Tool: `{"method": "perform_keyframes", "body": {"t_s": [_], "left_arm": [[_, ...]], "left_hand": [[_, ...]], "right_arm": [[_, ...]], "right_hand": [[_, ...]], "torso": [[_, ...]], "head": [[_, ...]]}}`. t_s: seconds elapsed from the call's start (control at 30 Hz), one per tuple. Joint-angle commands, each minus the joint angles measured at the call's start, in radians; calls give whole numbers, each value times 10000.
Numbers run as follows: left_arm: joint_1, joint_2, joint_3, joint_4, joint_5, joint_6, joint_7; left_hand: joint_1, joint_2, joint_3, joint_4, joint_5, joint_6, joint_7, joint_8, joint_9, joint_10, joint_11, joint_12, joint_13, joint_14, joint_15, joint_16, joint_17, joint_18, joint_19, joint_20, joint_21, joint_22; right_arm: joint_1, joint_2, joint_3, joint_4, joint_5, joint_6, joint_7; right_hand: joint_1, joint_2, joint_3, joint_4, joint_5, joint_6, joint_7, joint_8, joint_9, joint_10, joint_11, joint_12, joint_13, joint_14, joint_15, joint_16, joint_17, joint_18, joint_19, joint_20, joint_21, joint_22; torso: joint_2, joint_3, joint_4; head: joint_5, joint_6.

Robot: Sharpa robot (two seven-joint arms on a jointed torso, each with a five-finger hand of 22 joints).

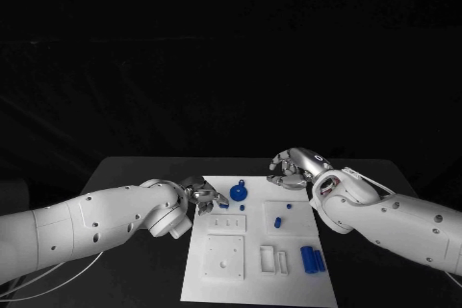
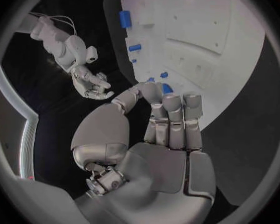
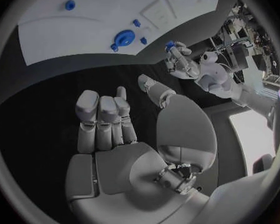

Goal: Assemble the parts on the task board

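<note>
Two silver hands hover over a black bench (image 1: 144,168). Left hand (image 1: 204,194), at the far left corner of the white task board (image 1: 260,281), pinches a small blue part (image 2: 167,88) between thumb and fingertips. Right hand (image 1: 294,166) floats just beyond the board's far right corner, fingers loosely curled, holding nothing. On the board, a round blue knob (image 1: 239,191) sits near the far edge, a small blue peg (image 1: 278,222) stands mid-board, and two blue cylinders (image 1: 312,259) lie side by side near the right edge.

r hand (image 3: 124,149) empty — fingers (image 3: 102,119) apart
</note>
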Motion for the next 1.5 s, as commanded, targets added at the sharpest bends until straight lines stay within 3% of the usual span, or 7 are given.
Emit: {"method": "perform_keyframes", "body": {"t_s": [0.03,0.2,0.37,0.57,0.87,1.5], "left_arm": [[-75,183,12,-65,-1272,-223,-695],[-281,430,13,-217,-1872,-474,-961],[-471,660,15,-418,-2273,-493,-1017],[-581,774,16,-528,-2630,-489,-1083],[-701,889,16,-584,-2965,-453,-1133],[-955,1061,19,-817,-3504,-541,-1089]], "left_hand": [[92,5,-24,47,143,988,-844,-6,1987,-103,-143,476,328,190,-416,318,50,114,138,-1194,216,61],[71,-22,-3,43,410,1134,-925,6,2180,-253,-227,1051,713,235,-551,700,49,149,199,-1299,508,13],[53,-51,2,24,605,1209,-966,23,2305,-338,-271,1316,870,251,-608,880,4,170,216,-1348,666,-37],[33,-81,-7,15,643,1309,-1006,60,2395,-349,-309,1468,920,291,-646,1007,-39,176,298,-1359,736,-58],[4,-105,10,-2,702,1400,-1047,114,2504,-345,-349,1654,950,343,-678,1175,-93,185,400,-1356,734,-75],[-73,-100,0,26,720,1507,-1087,193,2607,-338,-384,1832,953,378,-706,1340,-144,202,481,-1361,769,-56]], "right_arm": [[98,-55,73,-90,721,-133,303],[190,-91,245,-211,777,-154,322],[238,-93,341,-296,778,-191,342],[249,-93,369,-301,789,-188,356],[259,-92,397,-291,789,-185,370],[262,-95,405,-281,790,-164,372]], "right_hand": [[76,25,-69,8,117,48,22,-43,18,-40,-5,-65,-15,22,26,-41,-1,1088,-42,-19,-48,0],[92,42,-97,21,260,57,21,-49,28,-41,-6,-65,-25,26,24,-50,6,1088,-39,-21,-58,7],[109,53,-110,36,401,62,19,-57,37,-42,-7,-64,-34,29,23,-58,13,1088,-36,-23,-64,15],[116,54,-118,48,485,67,19,-62,43,-41,-8,-62,-40,31,23,-63,17,1088,-34,-24,-69,19],[124,55,-130,64,597,71,19,-70,50,-43,-8,-61,-47,33,23,-69,24,1088,-33,-27,-77,26],[124,64,-139,88,715,78,18,-77,58,-44,-9,-60,-55,37,22,-75,32,1088,-28,-30,-84,33]], "torso": [[-11,30,-18],[-21,57,-8],[-4,41,6],[4,36,-19],[1,15,-6],[-4,8,-12]], "head": [[20,-95],[29,-200],[35,-274],[60,-351],[53,-449],[29,-534]]}}
